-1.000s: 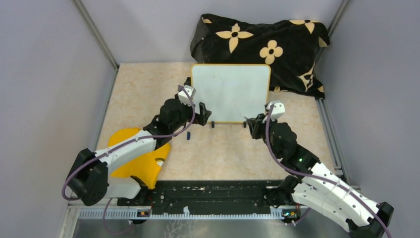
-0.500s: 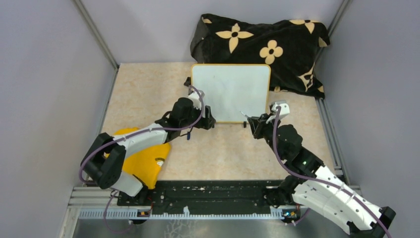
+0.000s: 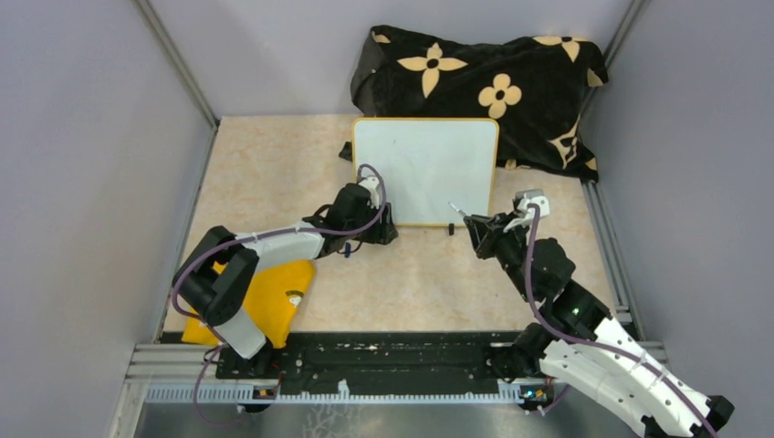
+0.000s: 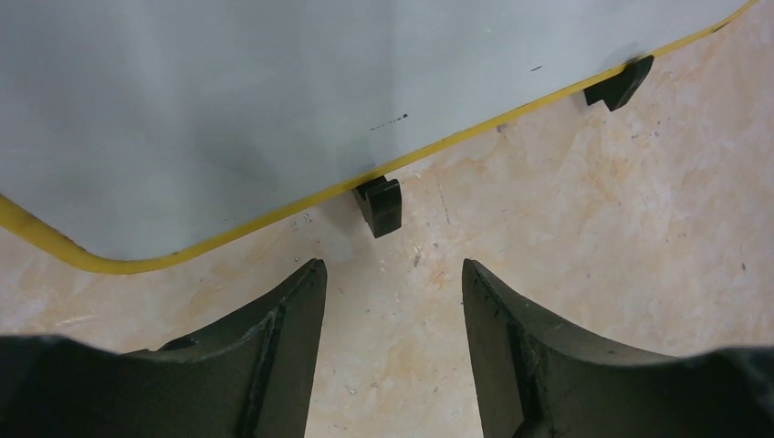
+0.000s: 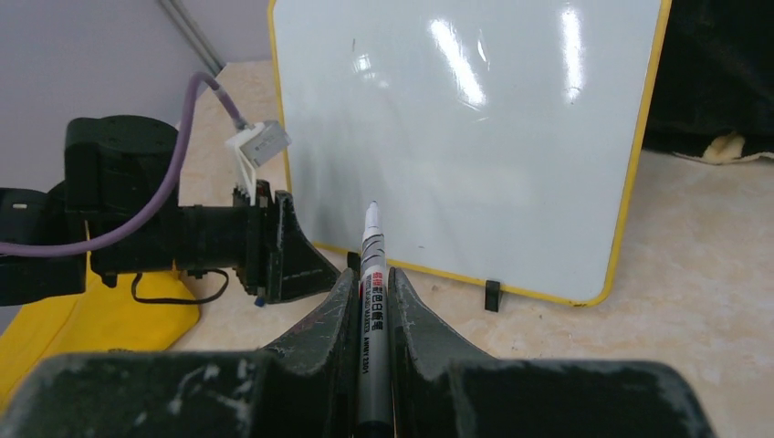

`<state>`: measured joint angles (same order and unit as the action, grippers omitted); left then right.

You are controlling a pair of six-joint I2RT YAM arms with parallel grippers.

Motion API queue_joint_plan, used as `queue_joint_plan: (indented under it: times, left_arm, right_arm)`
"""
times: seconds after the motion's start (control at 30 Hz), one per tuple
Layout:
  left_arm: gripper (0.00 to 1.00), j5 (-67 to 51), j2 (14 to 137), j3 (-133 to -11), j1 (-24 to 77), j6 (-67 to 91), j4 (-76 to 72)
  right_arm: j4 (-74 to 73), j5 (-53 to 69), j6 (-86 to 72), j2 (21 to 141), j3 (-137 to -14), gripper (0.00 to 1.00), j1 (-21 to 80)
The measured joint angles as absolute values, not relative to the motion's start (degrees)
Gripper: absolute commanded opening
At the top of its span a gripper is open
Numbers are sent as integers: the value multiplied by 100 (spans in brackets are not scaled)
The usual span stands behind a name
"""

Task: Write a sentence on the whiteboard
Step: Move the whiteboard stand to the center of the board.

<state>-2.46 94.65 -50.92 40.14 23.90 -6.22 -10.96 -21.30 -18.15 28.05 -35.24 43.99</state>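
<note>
The left arm (image 3: 274,245) stretches low and forward from its base, wrist tilted downward, the left gripper (image 4: 392,274) with jaws parted and nothing between them. The right arm (image 3: 548,269) reaches forward and inward, its elbow bent, the right gripper (image 5: 370,274) clamped on a marker (image 5: 372,239) whose tip points ahead beyond the fingertips. The two grippers sit apart, angled toward each other.

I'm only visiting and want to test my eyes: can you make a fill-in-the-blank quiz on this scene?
The gripper on the robot's ____ arm is shut on a white marker pen.
The flat white rectangular whiteboard has a thin ____ rim.
The black cloth behind it bears cream ____.
Missing: right; yellow; flowers.
</note>
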Motion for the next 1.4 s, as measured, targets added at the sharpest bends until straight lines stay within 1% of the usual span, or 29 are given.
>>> queue_joint_plan:
  times: [0.1,0.37,0.53,0.9,1.1,1.13,1.27,1.4]
  left_arm:
    - [62,-123,9644,-5162,4077,2390,-567]
    - [58,482,10232,-5874,4272,2340,-305]
    - [51,766,10390,-5990,4338,2379,-150]
    - [30,1048,10501,-6018,4429,2379,-69]
    - [7,1135,10499,-6005,4495,2418,-91]
    - [5,1153,10499,-5990,4504,2445,-104]
    - [0,1229,10464,-5867,4506,2591,-207]
    - [0,1299,10300,-5607,4591,2790,-344]
  right_arm:
    - [-1109,-2132,-1817,2665,-3514,0,4399]
    - [-1247,-2139,-1817,2484,-3444,0,4399]
    - [-1288,-2204,-1815,2425,-3428,0,4399]
    - [-1319,-2265,-1813,2401,-3411,0,4399]
    - [-1317,-2261,-1813,2401,-3411,0,4399]
    - [-1317,-2259,-1813,2401,-3411,0,4399]
    - [-1317,-2226,-1813,2401,-3411,0,4399]
    - [-1319,-2191,-1813,2401,-3411,0,4399]
